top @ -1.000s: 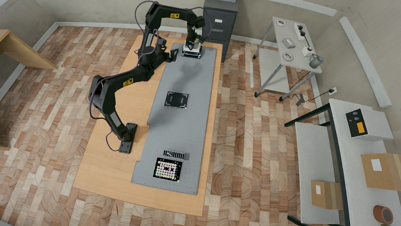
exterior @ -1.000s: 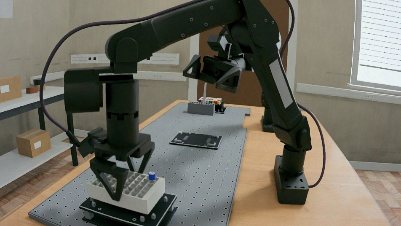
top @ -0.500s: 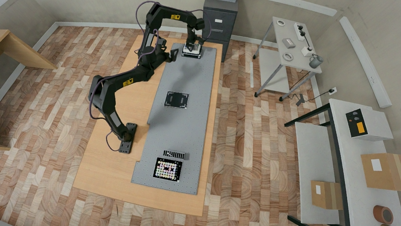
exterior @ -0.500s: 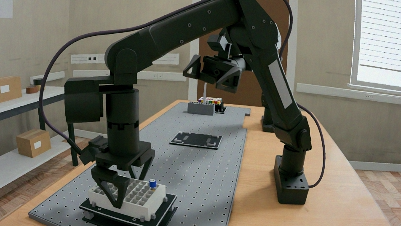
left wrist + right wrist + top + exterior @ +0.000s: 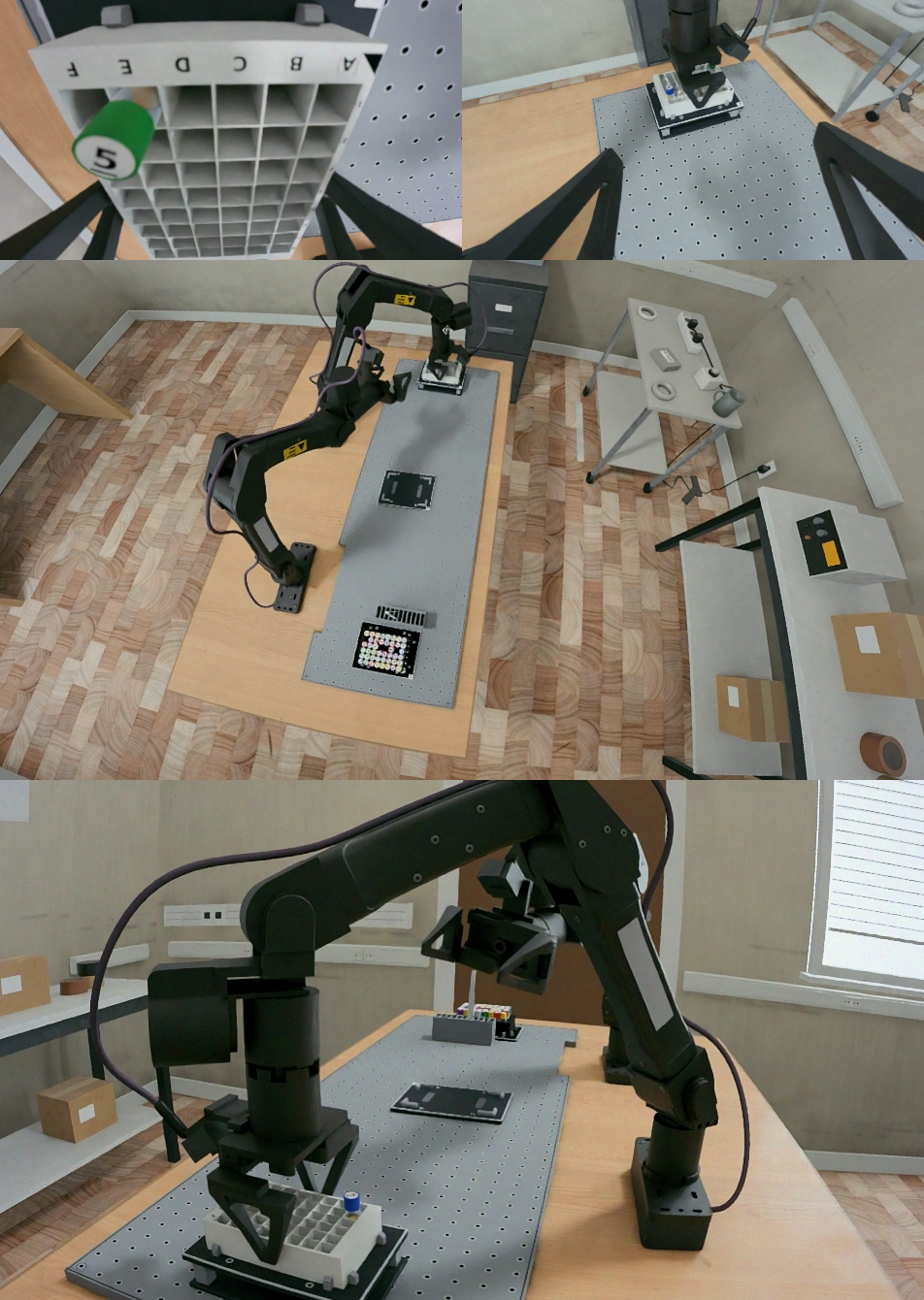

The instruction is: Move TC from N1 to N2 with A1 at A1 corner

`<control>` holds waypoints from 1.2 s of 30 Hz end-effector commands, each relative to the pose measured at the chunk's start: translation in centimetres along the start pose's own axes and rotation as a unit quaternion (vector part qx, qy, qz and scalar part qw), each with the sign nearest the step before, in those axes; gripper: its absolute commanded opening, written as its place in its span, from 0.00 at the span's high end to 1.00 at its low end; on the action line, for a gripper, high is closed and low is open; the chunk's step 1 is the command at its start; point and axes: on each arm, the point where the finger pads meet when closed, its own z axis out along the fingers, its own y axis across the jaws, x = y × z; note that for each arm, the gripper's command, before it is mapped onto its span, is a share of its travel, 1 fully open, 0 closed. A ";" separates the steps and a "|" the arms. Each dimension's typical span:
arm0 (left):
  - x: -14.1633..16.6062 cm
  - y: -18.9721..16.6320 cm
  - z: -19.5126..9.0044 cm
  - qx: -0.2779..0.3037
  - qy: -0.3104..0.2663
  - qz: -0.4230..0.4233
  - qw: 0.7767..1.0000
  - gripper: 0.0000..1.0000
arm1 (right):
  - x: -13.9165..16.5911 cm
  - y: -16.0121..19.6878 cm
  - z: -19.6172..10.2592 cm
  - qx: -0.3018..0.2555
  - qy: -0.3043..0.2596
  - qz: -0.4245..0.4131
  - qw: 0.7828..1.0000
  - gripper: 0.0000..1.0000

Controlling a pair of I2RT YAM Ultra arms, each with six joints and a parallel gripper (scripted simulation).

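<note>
1. While TC (image 5: 453, 375) (image 5: 352, 1246) (image 5: 218, 53) (image 5: 680, 105) is sitting on N2 (image 5: 460, 391) (image 5: 395, 1237) (image 5: 209, 14) (image 5: 657, 115), near the worktop's short edge by the filing cabinet, the left gripper (image 5: 445, 371) (image 5: 292, 1225) (image 5: 219, 173) (image 5: 691, 90) is standing spread around it. A slanting lift could be dragging a finger along its wall and tipping it off its seat.
2. The green vial (image 5: 127, 130) (image 5: 712, 67) and blue vial (image 5: 351, 1202) (image 5: 670, 90) are standing in their wells; a sideways swing during withdrawal could be catching a cap.
3. TC is looking flat inside the locators, but a corner could be riding on one unseen, leaving a tilt after release.
4. The triangle (image 5: 374, 60) is showing at well A1, yet N2's own lettering is not readable here, so a wrong turn could be passing unnoticed.
5. The right gripper (image 5: 399, 389) (image 5: 479, 963) (image 5: 709, 144), also spread and holding nothing, is hovering towards the long edge with the arm bases; retreating carelessly, the left arm could be striking it.
6. R1 (image 5: 418, 647) (image 5: 509, 1030) and H1 (image 5: 401, 615) (image 5: 462, 1030) are standing towards the opposite short edge, running little risk unless the right arm is sweeping low.
</note>
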 end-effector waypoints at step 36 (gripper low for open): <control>-1.4 0.8 -6.8 -0.014 -0.037 -0.028 0.999 0.00 | -2.5 -0.5 -0.3 0.002 -0.027 -0.002 1.000 0.00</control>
